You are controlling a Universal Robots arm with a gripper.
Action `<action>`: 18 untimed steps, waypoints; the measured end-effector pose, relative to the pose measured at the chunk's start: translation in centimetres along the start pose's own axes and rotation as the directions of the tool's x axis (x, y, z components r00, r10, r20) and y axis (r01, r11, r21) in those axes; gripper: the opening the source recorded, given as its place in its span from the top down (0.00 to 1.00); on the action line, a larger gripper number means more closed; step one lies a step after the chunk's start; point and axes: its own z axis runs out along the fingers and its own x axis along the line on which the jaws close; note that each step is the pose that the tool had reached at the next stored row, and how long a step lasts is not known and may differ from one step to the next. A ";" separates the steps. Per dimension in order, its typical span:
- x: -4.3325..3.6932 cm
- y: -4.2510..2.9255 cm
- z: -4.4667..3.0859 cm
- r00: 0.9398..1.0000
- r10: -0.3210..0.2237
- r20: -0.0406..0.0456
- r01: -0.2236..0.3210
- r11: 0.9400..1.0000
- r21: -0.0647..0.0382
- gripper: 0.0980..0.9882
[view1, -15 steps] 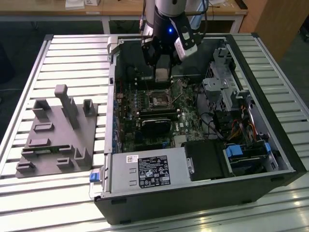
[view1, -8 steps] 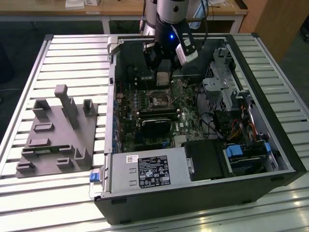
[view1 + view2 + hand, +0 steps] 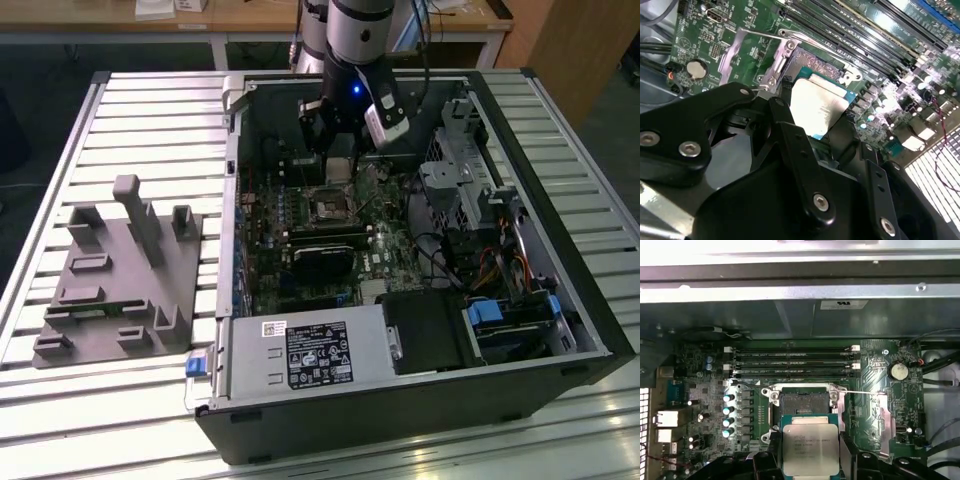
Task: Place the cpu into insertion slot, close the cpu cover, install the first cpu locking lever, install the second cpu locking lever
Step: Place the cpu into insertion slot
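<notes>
The claw is pinching the cpu. Its black fingers press on two opposite edges of the chip, as both wrist views show. The cpu lies flat with its silvery face up, and a green rim shows along one side. It is square, so it has no long axis, and its edges run parallel to those of the slot.

The cpu is held over the board, at the edge of the insertion slot that faces away from the memory slots. It is not seated. The insertion slot is bare, with its dark centre showing. The cover stands open beside the slot, on the side toward the coin cell. A thin lever runs across it.

In the exterior view the arm reaches down into the open case, which lies on the slatted worktop. The insertion slot sits in the part of the case toward the worktop's far edge. A grey fixture stands on the worktop near the edge at the exterior view's left.
</notes>
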 end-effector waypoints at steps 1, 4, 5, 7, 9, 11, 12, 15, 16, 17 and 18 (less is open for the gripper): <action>0.00 -0.02 0.18 1.000 0.000 0.000 0.000 1.000 0.000 0.50; -0.02 -0.06 0.72 1.000 0.000 -0.001 0.000 1.000 0.000 0.50; -0.02 -0.08 0.90 1.000 0.000 -0.001 0.000 1.000 0.000 0.50; -0.03 -0.10 1.09 1.000 0.000 -0.001 0.000 1.000 0.000 0.50; -0.03 -0.10 1.10 1.000 0.000 -0.001 0.000 1.000 -0.001 0.50; -0.03 -0.10 1.10 1.000 0.000 -0.001 0.000 1.000 -0.002 0.50; -0.03 -0.10 1.10 1.000 0.004 -0.001 -0.004 1.000 -0.002 0.50; -0.03 -0.11 1.17 0.999 0.051 0.004 -0.051 0.999 -0.003 0.50; -0.03 -0.11 1.19 0.998 0.069 0.005 -0.069 0.998 -0.003 0.50; -0.03 -0.11 1.23 0.996 0.087 0.007 -0.087 0.996 -0.004 0.50; -0.03 -0.12 1.26 0.994 0.106 0.008 -0.106 0.994 -0.005 0.50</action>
